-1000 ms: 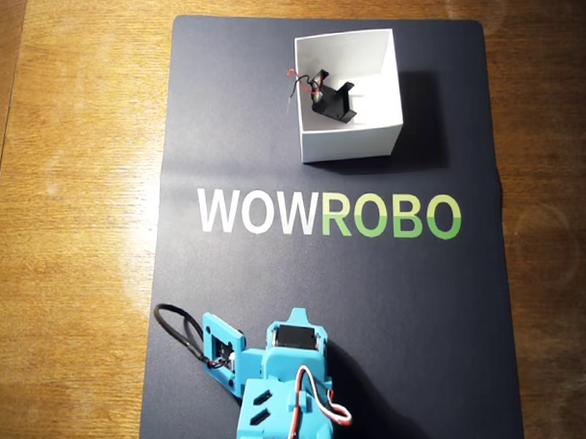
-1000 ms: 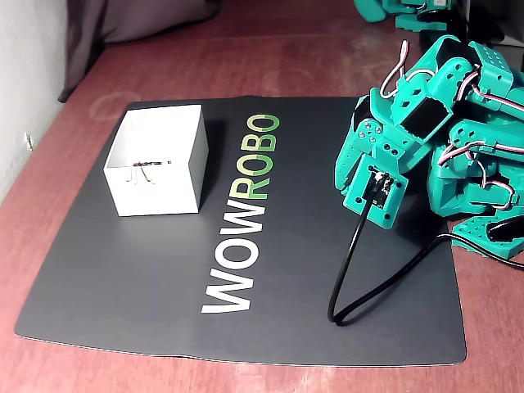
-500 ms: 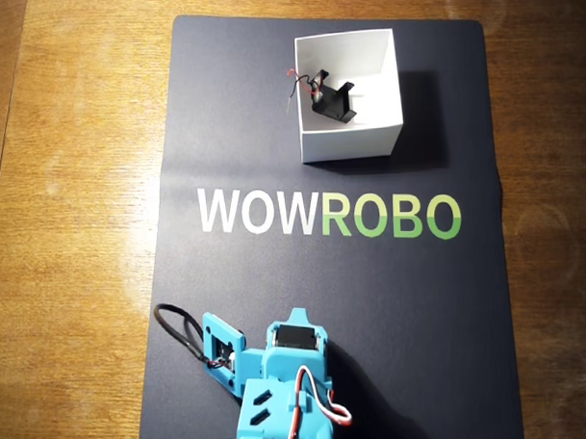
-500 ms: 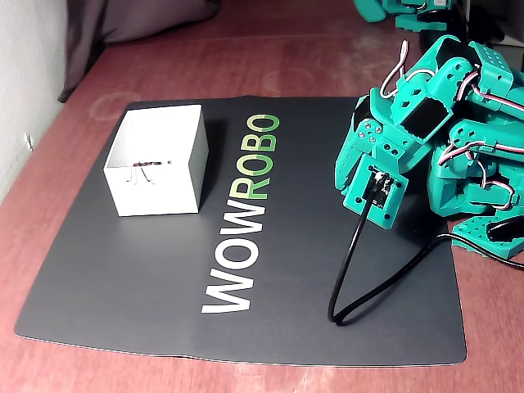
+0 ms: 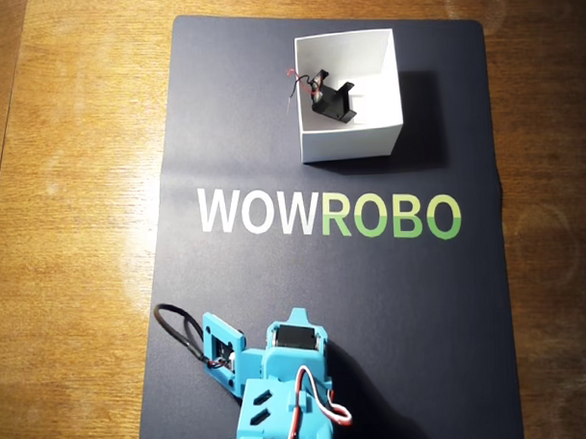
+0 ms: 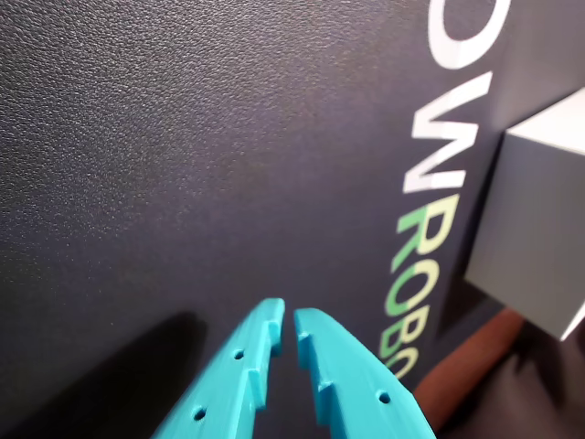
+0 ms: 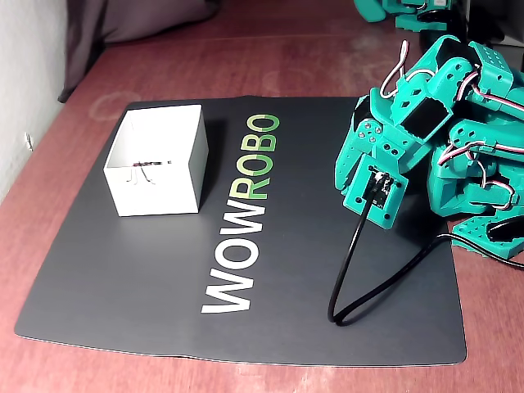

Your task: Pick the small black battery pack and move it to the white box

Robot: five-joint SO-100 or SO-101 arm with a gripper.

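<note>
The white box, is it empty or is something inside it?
Not empty. In the overhead view the white box holds the small black battery pack, its thin wires hanging out over the rim.

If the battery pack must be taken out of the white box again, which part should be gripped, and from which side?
Probably come straight down from above: the white box has walls all around the battery pack. Close the end effector across the black body's narrow width, avoiding the thin wires at its left in the overhead view.
</note>
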